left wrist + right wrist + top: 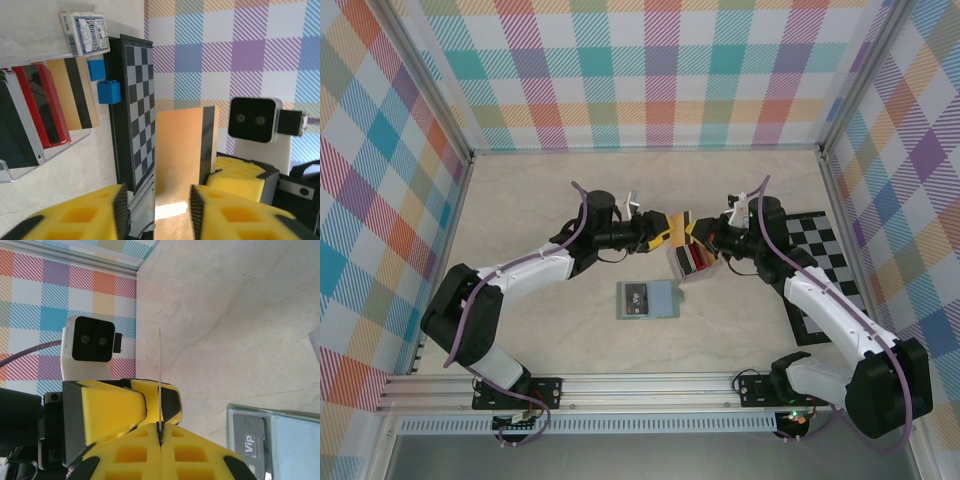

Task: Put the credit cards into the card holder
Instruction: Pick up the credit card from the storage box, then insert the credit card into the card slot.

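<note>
The orange card (pixel 180 165) is up off the table (pixel 540 200), pinched by one edge in the right gripper (pixel 161 429), whose jaws are pressed together on it. It looks light, thin, stiff and slick, and likely to pivot if taken by a corner, so a flat pinch across both faces near the free end seems best. The left gripper (pixel 157 196) straddles it with jaws apart, a gap showing on one side. More cards (pixel 42 107) stand in a clear rack (pixel 680 272) nearby. The wallet (pixel 663 298) lies open below, a dark card (pixel 636 298) inside.
</note>
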